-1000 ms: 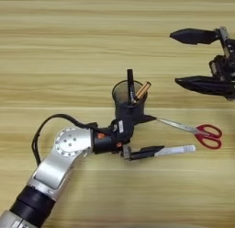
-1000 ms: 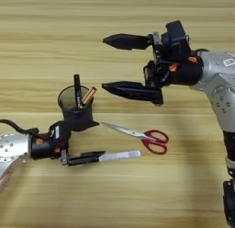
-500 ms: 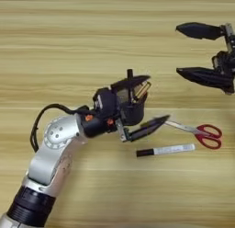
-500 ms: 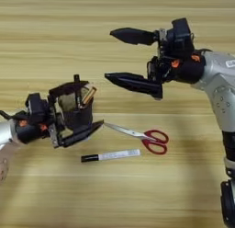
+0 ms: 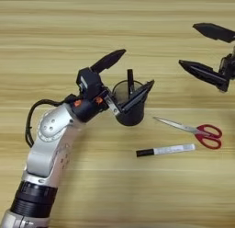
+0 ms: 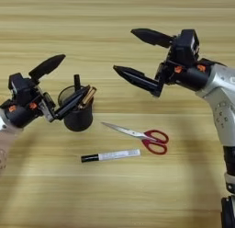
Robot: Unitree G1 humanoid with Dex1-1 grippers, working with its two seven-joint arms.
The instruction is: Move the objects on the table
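1. The pen cup point(image 5: 129, 110) stands left of center on the desk point(image 5: 114, 43), with a black pen and a gold pen sticking out of it.
2. The left gripper point(image 5: 125, 75) is at the cup with its fingers spread apart: one finger crosses in front of the cup's rim and the other points up and away to the upper right. It is not clamped on anything.
3. The right gripper point(image 6: 137, 54) hovers in the upper right of the frame, fingers wide apart and holding nothing, well clear of the things below.
4. The scissors point(image 5: 195, 129) lie flat to the right of the cup, blades pointing toward it and closed, red handles at the far right.
5. The marker point(image 5: 166, 150) lies just below the scissors, black cap at its left end.
6. Handling, as I judge it: the mesh cup looks light and stiff but tippy with loose pens inside, so take it by the wall, low down. The marker is light and may roll; pinch its middle. The steel scissors are heavier and slick; grip near the pivot.
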